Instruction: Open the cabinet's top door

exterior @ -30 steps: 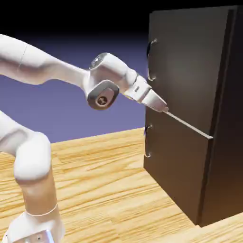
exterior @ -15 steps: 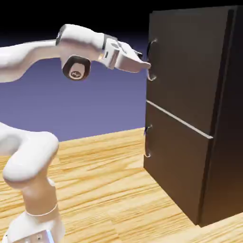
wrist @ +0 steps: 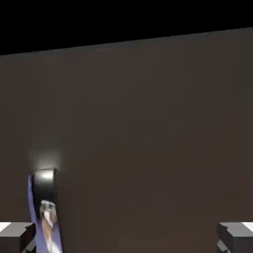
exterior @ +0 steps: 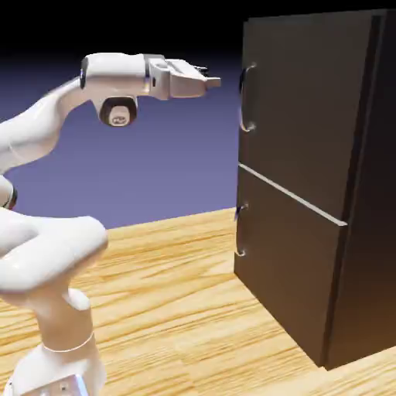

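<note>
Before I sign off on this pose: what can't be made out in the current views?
- Top door's handle, hand view: lower end cut off by the bottom edge.
- Fingers, exterior view: too small to judge the gap between them.
- Arm, exterior view: elbow side cut off by the left edge.
- Cabinet, exterior view: far side hidden by its own body.

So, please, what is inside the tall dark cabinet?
The inside cannot be seen. The upper door and the lower door are both closed and cover it. Only the outside shows, with a curved handle on the upper door.
</note>
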You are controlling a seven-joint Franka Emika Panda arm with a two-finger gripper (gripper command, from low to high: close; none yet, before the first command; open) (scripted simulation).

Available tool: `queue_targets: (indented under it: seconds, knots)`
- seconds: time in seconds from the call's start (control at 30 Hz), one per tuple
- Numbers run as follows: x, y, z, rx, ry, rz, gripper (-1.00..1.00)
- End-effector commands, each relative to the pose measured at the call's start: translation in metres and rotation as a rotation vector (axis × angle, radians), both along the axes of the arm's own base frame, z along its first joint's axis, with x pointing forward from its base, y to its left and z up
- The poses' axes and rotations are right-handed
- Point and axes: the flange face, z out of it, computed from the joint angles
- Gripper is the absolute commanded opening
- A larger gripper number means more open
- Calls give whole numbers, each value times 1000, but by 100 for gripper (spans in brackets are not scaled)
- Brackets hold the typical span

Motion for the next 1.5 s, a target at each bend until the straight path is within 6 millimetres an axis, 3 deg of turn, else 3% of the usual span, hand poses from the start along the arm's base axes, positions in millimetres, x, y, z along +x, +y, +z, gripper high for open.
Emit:
queue_targets:
  seconds: [0.0,0.2,0.27,0.4,0.43,0.47,0.5,0.73,1.0,1.2,1.47]
  knots:
    - [6,7,-6,-14,-6,6,100]
    - [55,35,-56,-101,-16,39,100]
    - [58,36,-59,-105,-15,40,100]
    - [108,34,-59,-105,-16,40,100]
    - [108,34,-59,-105,-15,40,100]
    - [108,34,-59,-105,-15,40,-100]
    - [108,34,-59,-105,-15,40,-100]
    - [33,0,-59,-103,-26,243,-100]
    - [-47,-61,-59,-100,-39,490,-100]
    - [-83,-102,-59,-98,-46,623,-100]
    - [-116,-151,-59,-95,-53,769,-100]
